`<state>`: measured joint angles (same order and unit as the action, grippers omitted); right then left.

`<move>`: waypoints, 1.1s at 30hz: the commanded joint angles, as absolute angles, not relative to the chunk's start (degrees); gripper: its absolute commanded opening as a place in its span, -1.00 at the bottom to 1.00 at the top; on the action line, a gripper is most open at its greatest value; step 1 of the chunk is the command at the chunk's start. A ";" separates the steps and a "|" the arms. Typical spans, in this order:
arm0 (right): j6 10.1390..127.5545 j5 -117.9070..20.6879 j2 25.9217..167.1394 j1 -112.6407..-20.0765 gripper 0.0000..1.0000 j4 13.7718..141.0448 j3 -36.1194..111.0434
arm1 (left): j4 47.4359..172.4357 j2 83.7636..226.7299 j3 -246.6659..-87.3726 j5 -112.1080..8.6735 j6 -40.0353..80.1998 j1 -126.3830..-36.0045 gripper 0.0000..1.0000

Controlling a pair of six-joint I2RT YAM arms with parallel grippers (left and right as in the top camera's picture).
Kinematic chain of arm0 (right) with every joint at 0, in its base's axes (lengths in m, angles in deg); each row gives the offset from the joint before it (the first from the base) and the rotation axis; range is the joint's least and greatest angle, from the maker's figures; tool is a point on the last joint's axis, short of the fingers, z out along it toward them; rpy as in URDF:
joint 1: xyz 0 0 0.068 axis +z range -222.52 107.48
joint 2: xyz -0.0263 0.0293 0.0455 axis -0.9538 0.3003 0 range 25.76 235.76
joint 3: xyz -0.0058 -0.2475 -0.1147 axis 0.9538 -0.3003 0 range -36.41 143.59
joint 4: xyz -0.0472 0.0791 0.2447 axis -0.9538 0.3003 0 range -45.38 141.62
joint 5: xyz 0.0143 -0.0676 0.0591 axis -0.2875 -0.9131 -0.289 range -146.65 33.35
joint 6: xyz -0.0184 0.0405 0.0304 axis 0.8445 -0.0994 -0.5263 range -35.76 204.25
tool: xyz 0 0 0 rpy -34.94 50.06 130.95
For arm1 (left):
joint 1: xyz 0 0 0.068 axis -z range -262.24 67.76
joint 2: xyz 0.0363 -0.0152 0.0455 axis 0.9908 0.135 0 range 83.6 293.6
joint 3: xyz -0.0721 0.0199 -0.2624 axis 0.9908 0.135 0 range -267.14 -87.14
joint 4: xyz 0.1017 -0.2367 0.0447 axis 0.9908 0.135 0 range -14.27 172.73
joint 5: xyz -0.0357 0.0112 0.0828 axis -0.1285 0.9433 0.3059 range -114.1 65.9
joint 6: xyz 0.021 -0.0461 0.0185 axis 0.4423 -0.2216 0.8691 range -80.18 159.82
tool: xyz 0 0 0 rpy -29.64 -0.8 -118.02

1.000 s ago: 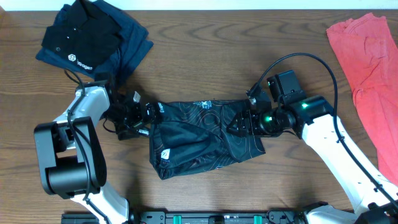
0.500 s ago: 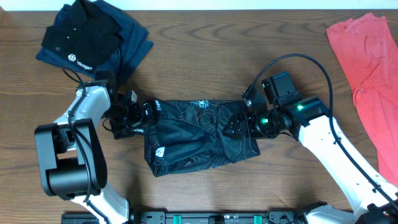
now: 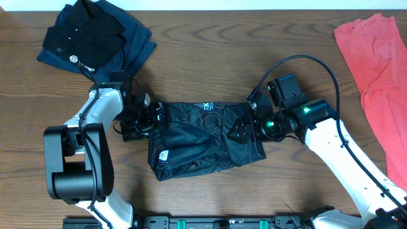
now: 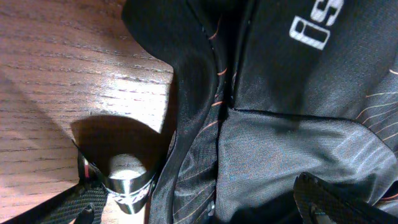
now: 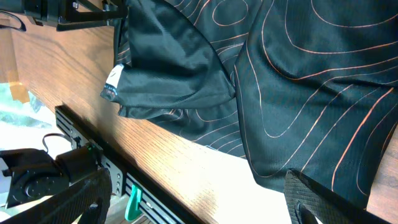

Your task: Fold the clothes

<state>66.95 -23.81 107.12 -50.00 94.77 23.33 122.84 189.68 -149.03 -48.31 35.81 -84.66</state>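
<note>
1. The black jersey (image 3: 203, 143) lies in the middle of the tabletop (image 3: 210, 57), between the 2 arms.
2. It looks like a wide, short band now. It seems to have been folded over at least 1 time, so the job looks partly done.
3. The fold is not neat. The cloth is wrinkled, and the lower left corner sticks out toward the front edge of the tabletop.
4. The left end effector (image 3: 154, 117) is at the left edge of the jersey. In the left wrist view its fingers (image 4: 329, 199) stand far apart, so it is open. Cloth lies under and between them, but they do not pinch it.
5. The right end effector (image 3: 243, 130) is over the right part of the jersey. In the right wrist view its fingers (image 5: 81, 196) are also far apart, so it is open too and holds nothing.
6. What is probably left: smooth the cloth, tuck in the loose corner, and fold the 2 ends toward the middle to make a small, tidy pack.
7. A black polo (image 3: 89, 41) sits at the far left corner and a coral-red garment (image 3: 375, 70) at the far right. Both are well apart from the jersey.
</note>
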 commanded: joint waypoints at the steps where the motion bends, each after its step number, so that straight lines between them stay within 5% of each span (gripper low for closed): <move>1: 68.50 -23.83 106.88 -49.12 0.73 95.23 23.79 | 121.01 195.17 -144.46 -48.53 38.06 -84.42 0.96; 30: 68.41 -23.55 106.88 -48.49 0.71 95.98 23.79 | 114.47 195.17 -137.93 -58.01 35.39 -78.12 0.97; 33: 68.39 -23.20 106.88 -48.49 0.70 96.35 23.79 | 113.01 195.17 -137.93 -57.95 34.98 -77.93 0.71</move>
